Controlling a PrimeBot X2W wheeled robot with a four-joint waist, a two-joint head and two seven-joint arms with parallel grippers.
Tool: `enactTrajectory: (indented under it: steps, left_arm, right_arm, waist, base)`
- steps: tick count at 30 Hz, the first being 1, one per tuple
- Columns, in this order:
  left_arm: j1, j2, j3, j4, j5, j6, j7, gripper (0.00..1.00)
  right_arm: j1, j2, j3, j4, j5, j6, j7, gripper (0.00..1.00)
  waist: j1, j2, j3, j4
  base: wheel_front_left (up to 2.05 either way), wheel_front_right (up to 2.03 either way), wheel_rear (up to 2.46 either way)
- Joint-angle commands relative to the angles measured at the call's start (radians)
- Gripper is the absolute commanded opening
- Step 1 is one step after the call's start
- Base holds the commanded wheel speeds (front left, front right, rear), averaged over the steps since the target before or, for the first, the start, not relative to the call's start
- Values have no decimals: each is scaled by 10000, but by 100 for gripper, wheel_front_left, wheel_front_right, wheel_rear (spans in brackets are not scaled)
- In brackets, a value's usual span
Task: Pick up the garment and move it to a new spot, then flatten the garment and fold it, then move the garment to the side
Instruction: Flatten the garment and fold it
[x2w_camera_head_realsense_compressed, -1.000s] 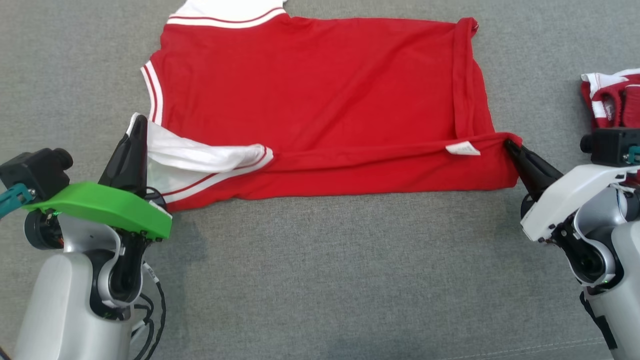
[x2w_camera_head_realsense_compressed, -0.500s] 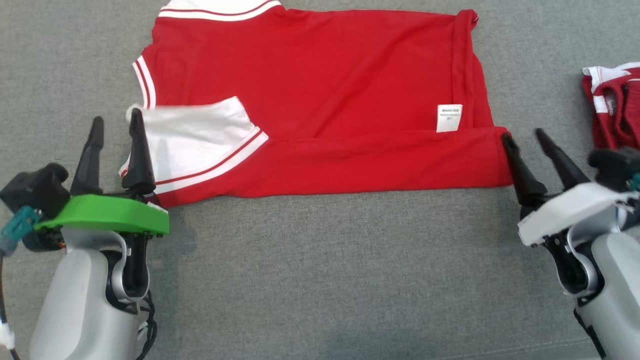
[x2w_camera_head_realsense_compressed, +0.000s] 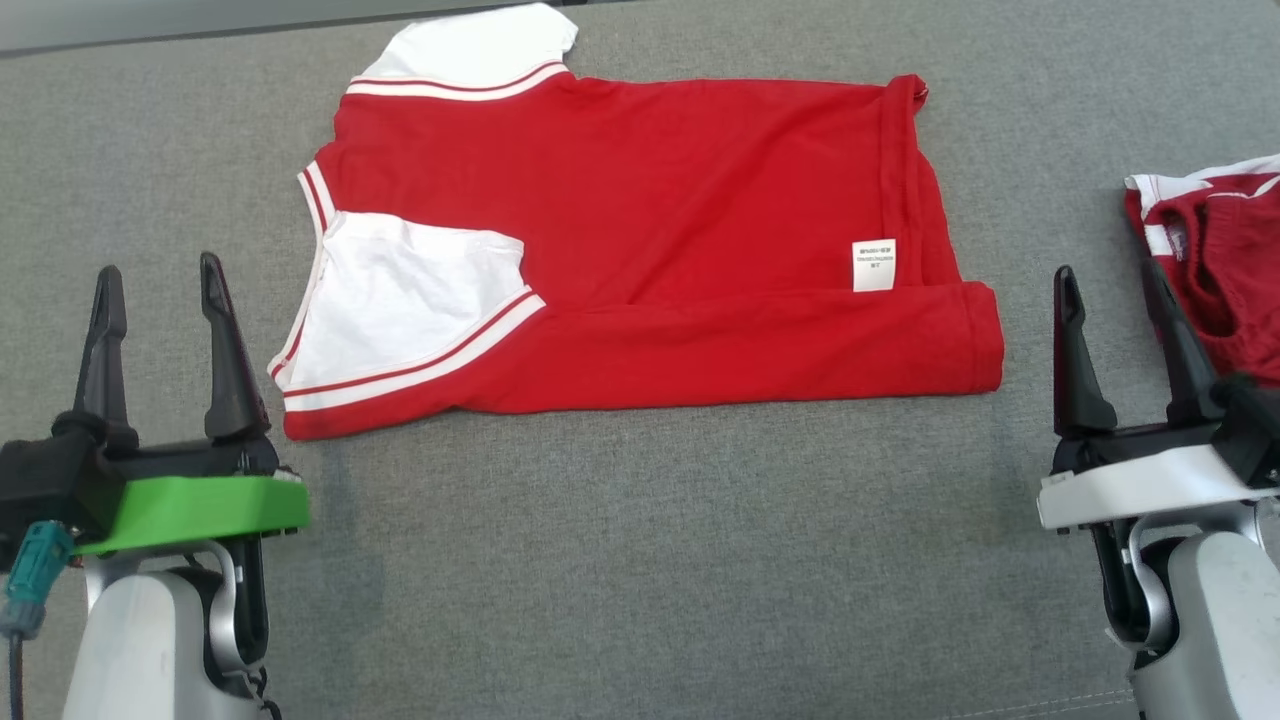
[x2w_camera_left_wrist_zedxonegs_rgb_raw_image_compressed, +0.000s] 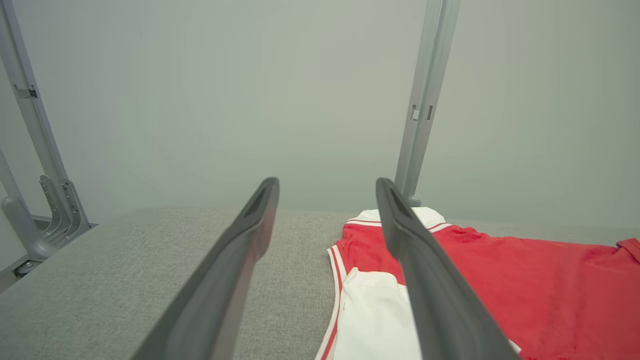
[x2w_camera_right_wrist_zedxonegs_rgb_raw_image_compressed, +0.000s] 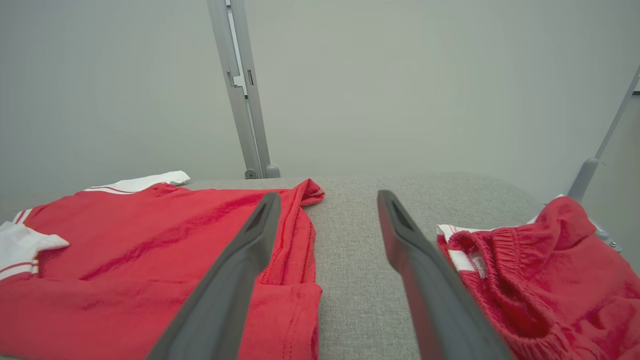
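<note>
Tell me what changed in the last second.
The left gripper let go of the white sleeve and the right gripper of the red shirt's hem corner; both opened and drew back toward the robot. The folded near strip settled flat, label showing. The shirt stayed put on the grey surface, as did the other red garment at the right.

The print on the white label (x2w_camera_head_realsense_compressed: 873, 265), at 3 o'clock on the garment (x2w_camera_head_realsense_compressed: 640, 190), is too small to read. A second red garment (x2w_camera_head_realsense_compressed: 1225, 250), at 3 o'clock in the head view, is cut off by the picture's edge, and a finger of the right end effector (x2w_camera_head_realsense_compressed: 1107, 270) covers part of it. In the left wrist view the garment runs off the edges at 4 o'clock.
</note>
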Motion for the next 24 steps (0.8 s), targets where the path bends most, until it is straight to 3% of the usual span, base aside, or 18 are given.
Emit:
enactTrajectory:
  steps: [1,18,24]
  left_arm:
    - [312,-74,132,-41,322,-112,-67,100]
    - [980,-583,514,762,1168,-907,-69,100]
    - [793,-518,219,1906,1059,-1180,63,100]
  right_arm:
    - [328,138,-90,-105,-267,-1,-40,100]
    - [676,553,-155,31,-481,-1,-45,100]
    - [494,525,-47,532,-321,-1,-46,100]
  waist:
    - [0,0,-248,-23]
    - [0,0,-481,62]
    - [0,0,-221,-42]
  base:
    - [0,0,0]
    - [0,0,0]
    - [0,0,0]
